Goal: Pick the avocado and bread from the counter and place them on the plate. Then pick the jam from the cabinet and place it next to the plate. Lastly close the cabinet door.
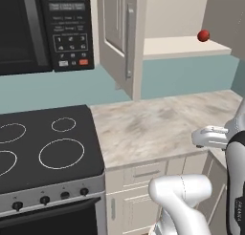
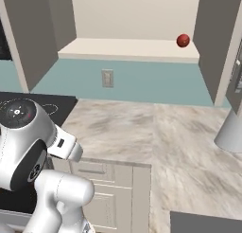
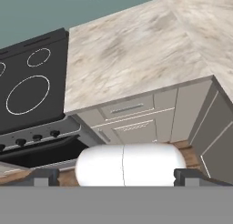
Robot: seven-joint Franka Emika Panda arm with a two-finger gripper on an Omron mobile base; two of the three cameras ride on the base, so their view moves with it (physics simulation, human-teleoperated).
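Nearest us our gripper (image 3: 116, 175) hangs released, fingertips wide apart and grasping nothing, above the marble counter (image 1: 158, 126), and beyond it the red jam (image 1: 203, 36) sits inside the open cabinet (image 1: 186, 45).

Flat, even light everywhere, no visible source, no hard cast shadows. Counter (image 1: 158, 124) reads bright and matte, veining soft and a bit smeared. Stove (image 1: 45, 143) top is near-black with crisp white rings, no glare. Cabinet (image 2: 132, 42) interior shaded darker on its side walls. Jam (image 1: 203, 36) shows a small highlight. Edges slightly jagged, textures low-res; no lens distortion or focus falloff.
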